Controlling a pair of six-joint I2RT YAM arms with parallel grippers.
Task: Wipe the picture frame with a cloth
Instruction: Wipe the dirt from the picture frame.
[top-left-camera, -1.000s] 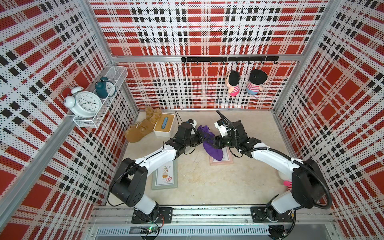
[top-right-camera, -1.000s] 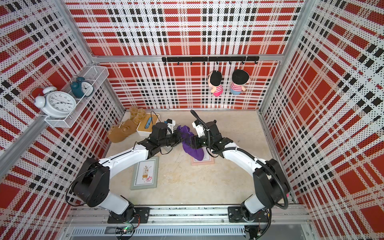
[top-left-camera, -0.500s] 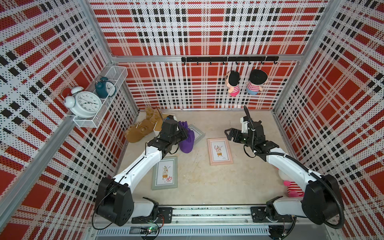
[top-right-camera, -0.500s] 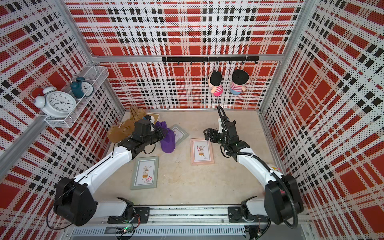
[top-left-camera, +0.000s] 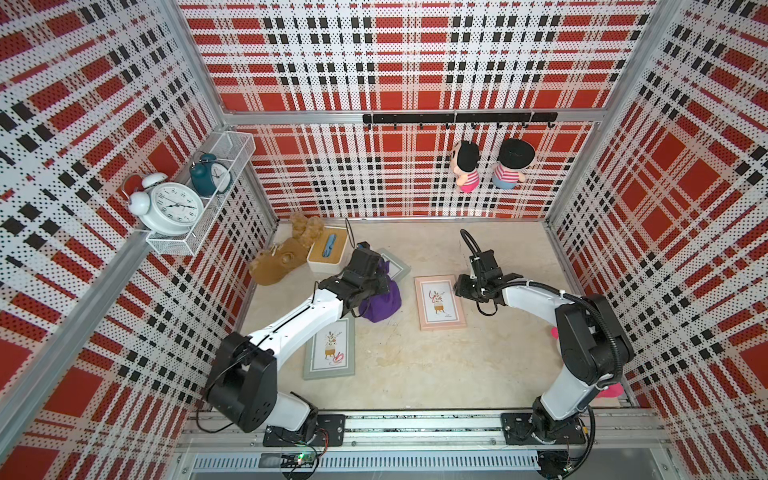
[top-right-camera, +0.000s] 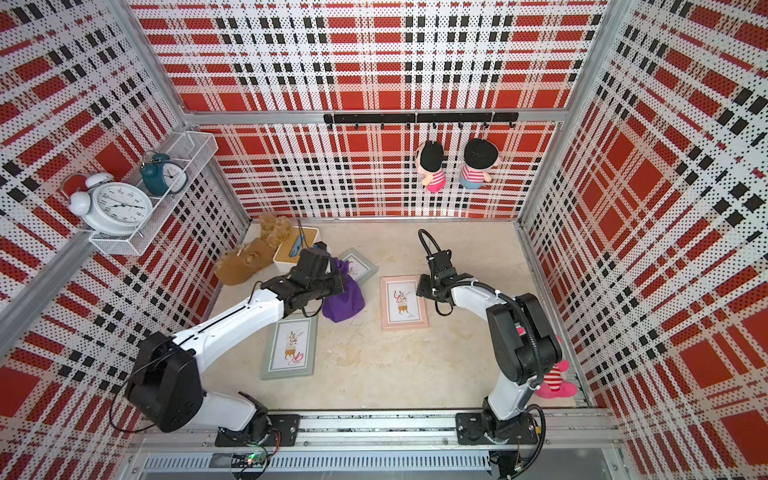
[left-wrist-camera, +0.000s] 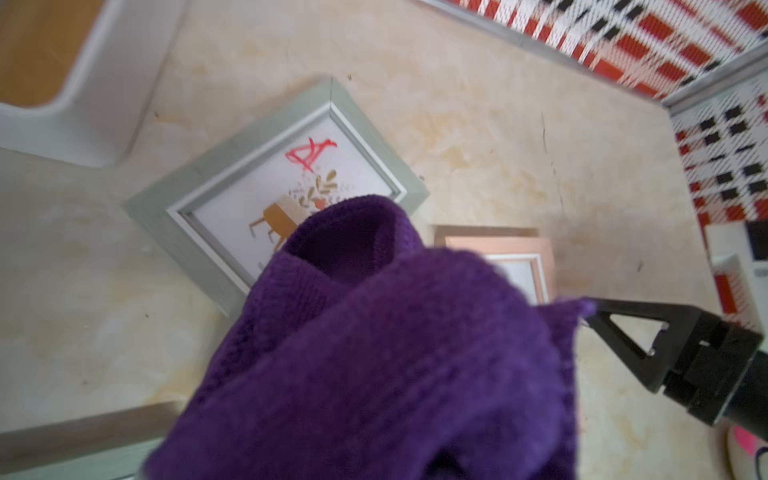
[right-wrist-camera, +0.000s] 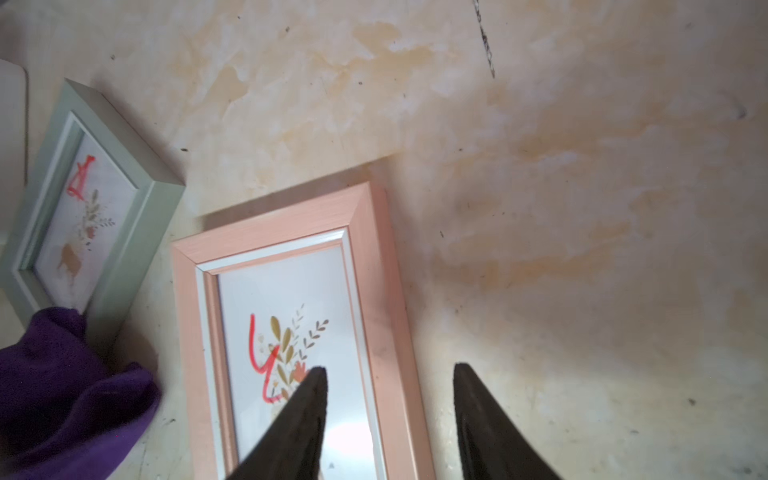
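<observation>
My left gripper (top-left-camera: 380, 276) is shut on the purple cloth (top-left-camera: 380, 305), which hangs bunched below it and hides the jaws. The cloth (left-wrist-camera: 374, 353) overlaps a corner of the rear green picture frame (left-wrist-camera: 249, 199), whose glass bears a red scribble. A pink picture frame (top-left-camera: 439, 301) with a red mark lies flat in the middle. Over its right edge my right gripper (right-wrist-camera: 387, 368) stands open, one finger above the glass and the other above the bare floor. Another green frame (top-left-camera: 330, 349) lies beside the left arm.
A tan plush toy (top-left-camera: 282, 262) and a white box with a wooden lid (top-left-camera: 328, 249) sit at the back left. Two dolls (top-left-camera: 488, 166) hang on the back wall. A wire shelf with clocks (top-left-camera: 183, 199) juts from the left wall. A pink doll (top-left-camera: 606, 390) lies by the right arm's base.
Both grippers were at the cloth over the pink frame. The left carried the cloth off to the rear green frame. The right let go, swung away, then returned to the pink frame's edge.
</observation>
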